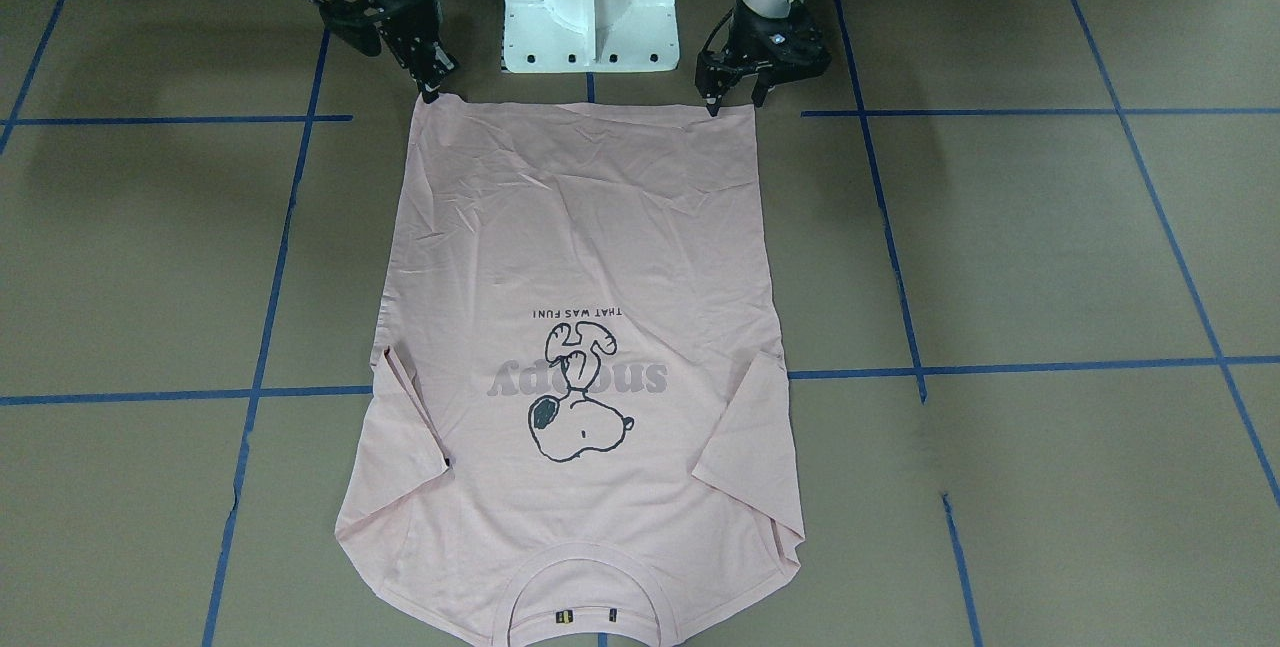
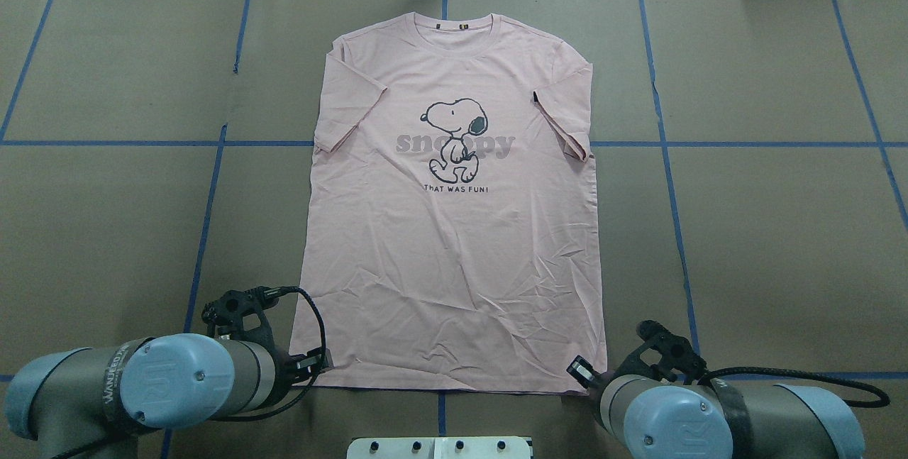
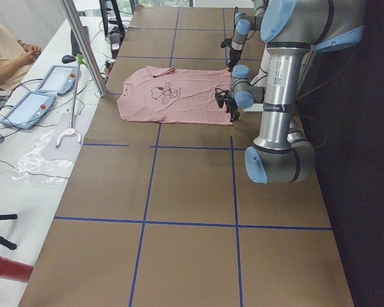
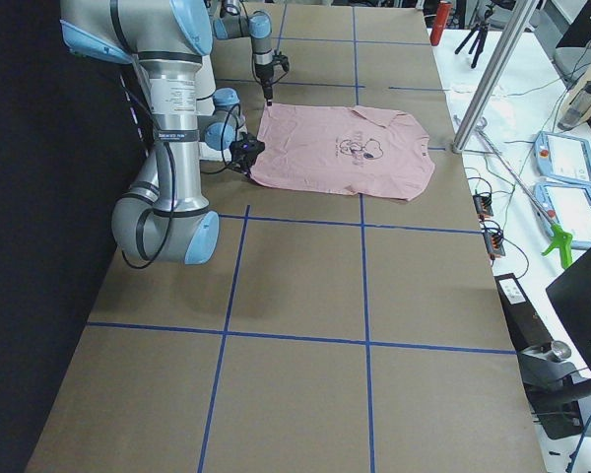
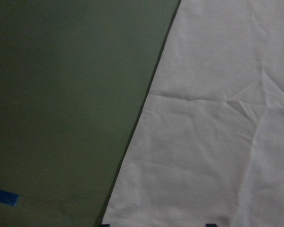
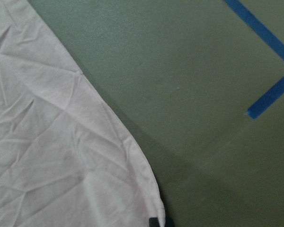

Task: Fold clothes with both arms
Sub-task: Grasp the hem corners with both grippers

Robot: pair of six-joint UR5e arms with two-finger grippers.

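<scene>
The pale pink T-shirt (image 1: 580, 227) lies flat and print-up on the brown table, with its collar away from the robot and its hem near the base (image 2: 454, 253). My left gripper (image 1: 736, 105) is open, its fingertips (image 5: 105, 224) straddling the hem corner on my left side. My right gripper (image 1: 432, 92) is shut on the other hem corner; in the right wrist view two dark tips pinch the cloth's edge (image 6: 52, 156). Both sleeves are folded in over the shirt's body.
The white pedestal base (image 1: 590, 7) stands just behind the hem between the arms. Blue tape lines (image 2: 667, 182) grid the brown table. Past the collar end are a metal pole (image 3: 83, 45), tablets (image 3: 25, 109) and a seated person (image 3: 6, 54).
</scene>
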